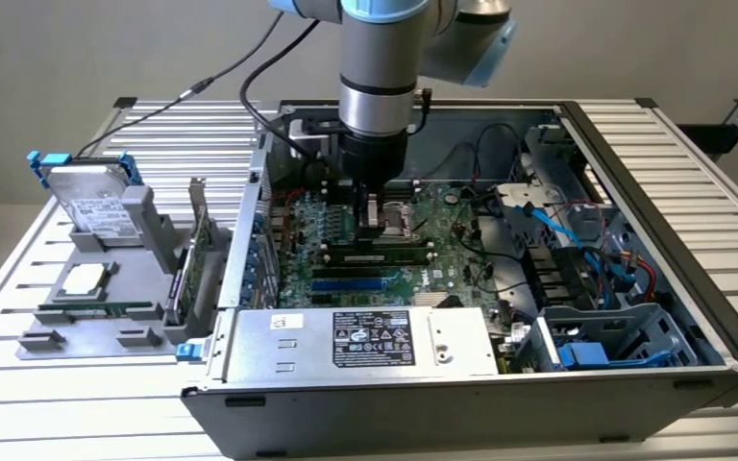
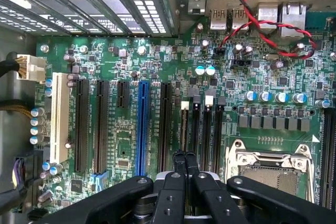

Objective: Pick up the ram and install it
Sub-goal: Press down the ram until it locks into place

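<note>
Inside case (image 1: 626, 173), vertical arm, closed gripper (image 1: 377, 229)

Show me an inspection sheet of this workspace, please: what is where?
Surface: slatted metal table carrying an open computer case.
Job's things: ram lies along the motherboard slots, beside the gripper's tip; whether it is seated cannot be told.
Clutter: grey tray with hard drive and bracketed green card.
Grippers: gripper, jaws shut, low over the slots.
Cables: red-black twisted wires; blue cables.
Surroundings: plain wall.
</note>
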Controlling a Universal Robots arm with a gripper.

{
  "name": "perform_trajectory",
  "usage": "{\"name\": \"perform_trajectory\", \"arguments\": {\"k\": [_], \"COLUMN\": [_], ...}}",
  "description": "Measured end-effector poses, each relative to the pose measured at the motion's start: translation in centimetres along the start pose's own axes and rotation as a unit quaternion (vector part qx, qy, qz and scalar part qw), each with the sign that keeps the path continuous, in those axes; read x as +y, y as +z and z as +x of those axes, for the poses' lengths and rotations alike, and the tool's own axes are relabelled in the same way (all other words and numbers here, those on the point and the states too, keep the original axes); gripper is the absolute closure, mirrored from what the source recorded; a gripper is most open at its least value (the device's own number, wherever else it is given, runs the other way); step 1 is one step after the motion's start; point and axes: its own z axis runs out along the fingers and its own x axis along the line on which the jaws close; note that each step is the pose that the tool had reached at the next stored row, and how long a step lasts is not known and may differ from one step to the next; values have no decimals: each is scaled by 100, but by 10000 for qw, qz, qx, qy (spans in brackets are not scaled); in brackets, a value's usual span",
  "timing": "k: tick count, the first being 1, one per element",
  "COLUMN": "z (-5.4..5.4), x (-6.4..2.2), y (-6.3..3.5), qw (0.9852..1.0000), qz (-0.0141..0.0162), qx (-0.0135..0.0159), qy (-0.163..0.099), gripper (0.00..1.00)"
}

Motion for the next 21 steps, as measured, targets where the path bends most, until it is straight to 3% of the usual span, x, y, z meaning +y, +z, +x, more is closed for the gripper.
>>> {"name": "perform_trajectory", "arguments": {"k": [1, 4, 7, 17, 21], "z": [-1, 16, 24, 35, 35], "x": [-1, 4, -34, -313, -320], "y": [-21, -147, -213, -249, -250], "qw": [10000, 10000, 10000, 10000, 10000], "qz": [7, 0, 0, 1, 1], "qx": [-10, 1, 0, -13, -14], "qy": [0, -1, 0, -14, -15], "gripper": [90, 90, 90, 90, 90]}}
